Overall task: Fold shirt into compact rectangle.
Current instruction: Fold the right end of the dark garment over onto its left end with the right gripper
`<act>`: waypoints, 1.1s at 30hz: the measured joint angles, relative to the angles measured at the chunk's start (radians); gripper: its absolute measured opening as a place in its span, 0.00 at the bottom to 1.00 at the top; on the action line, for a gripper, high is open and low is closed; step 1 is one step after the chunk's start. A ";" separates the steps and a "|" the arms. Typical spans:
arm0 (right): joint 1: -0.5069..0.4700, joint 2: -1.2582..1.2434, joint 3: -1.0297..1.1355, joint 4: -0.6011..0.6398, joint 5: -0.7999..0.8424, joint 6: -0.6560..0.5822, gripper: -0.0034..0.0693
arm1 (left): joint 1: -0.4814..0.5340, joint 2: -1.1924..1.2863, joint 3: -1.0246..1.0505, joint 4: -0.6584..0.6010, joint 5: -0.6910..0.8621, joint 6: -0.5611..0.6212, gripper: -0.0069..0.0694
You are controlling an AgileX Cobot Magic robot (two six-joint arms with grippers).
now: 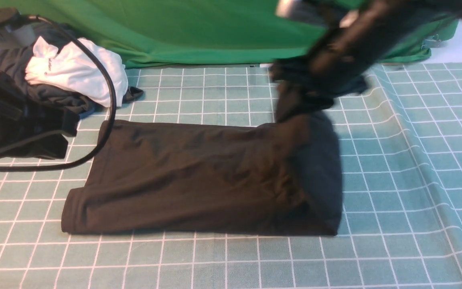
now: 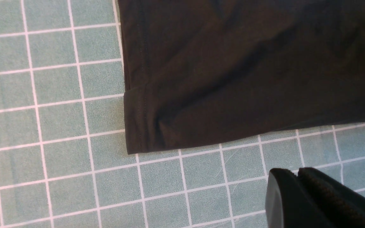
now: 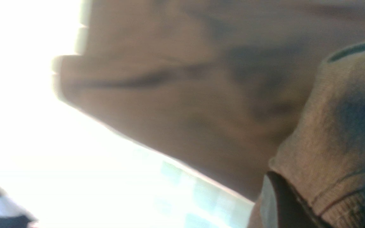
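My right claw (image 1: 295,102) pinches the raised right end of the shirt (image 1: 191,176), mid crosswise fold; my left claw (image 2: 298,190) hangs pressed together, empty. Next: carry it leftward, edges matched.

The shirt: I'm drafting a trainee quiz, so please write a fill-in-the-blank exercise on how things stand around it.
1. The shirt lies on a teal cloth before a ___ backdrop.
2. The right fingers are shut on the ___'s raised end.
3. The left fingers are shut, holding ___.
4. At far left, a ___ garment tops a dark grey one.
Missing words: green; shirt; nothing; white.
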 joint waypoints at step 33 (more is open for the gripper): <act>0.344 0.572 -0.588 0.213 -0.245 0.103 0.74 | 0.000 -0.136 0.000 0.107 0.032 -0.081 0.11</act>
